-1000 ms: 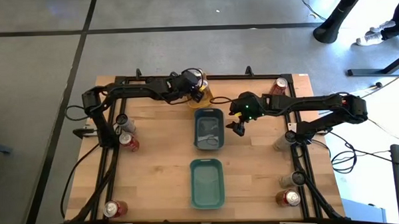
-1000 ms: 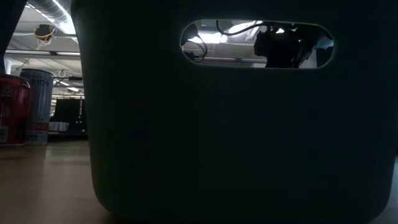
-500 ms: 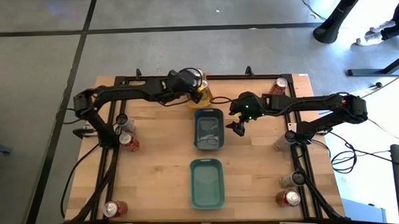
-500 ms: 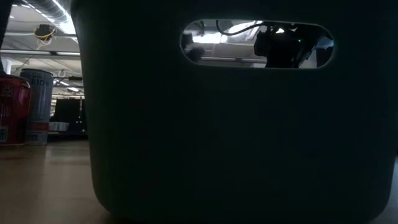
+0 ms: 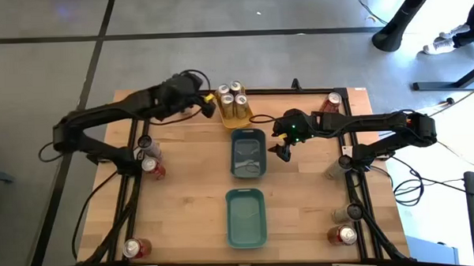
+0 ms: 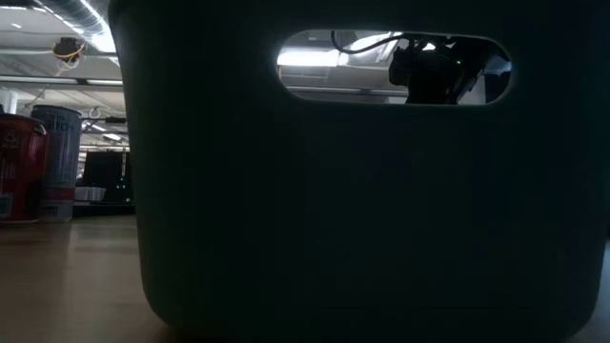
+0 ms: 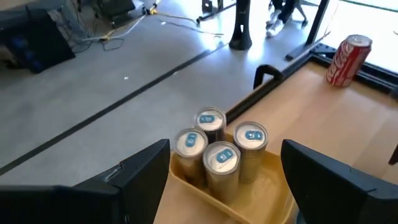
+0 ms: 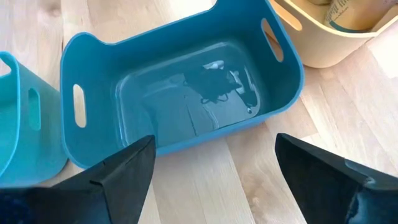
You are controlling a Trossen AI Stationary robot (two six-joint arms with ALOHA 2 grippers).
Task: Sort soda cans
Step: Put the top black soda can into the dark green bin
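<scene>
Left gripper (image 5: 207, 105): jaws spread, nothing between them, hanging just beside the yellow tray (image 5: 238, 117) at the far tabletop (image 5: 184, 198) edge. Four gold cans (image 7: 219, 147) stand upright there, packed touching – one colour gathered

Right gripper (image 5: 283, 149): jaws spread, empty, poised beside the blue tray (image 8: 186, 93), which holds no cans; likely waiting

Red cans (image 5: 151, 166) and others stand near the corners, unsorted

Teal tray (image 5: 245, 217): nearer, also bare

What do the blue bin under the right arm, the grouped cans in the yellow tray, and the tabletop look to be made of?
Blue bin: likely moulded plastic, glossy; its floor mirrors light. Cans: metal, shiny silver tops with pull tabs. Yellow tray: probably smooth plastic. Tabletop: pale wood, visible plank seams, matte.
</scene>
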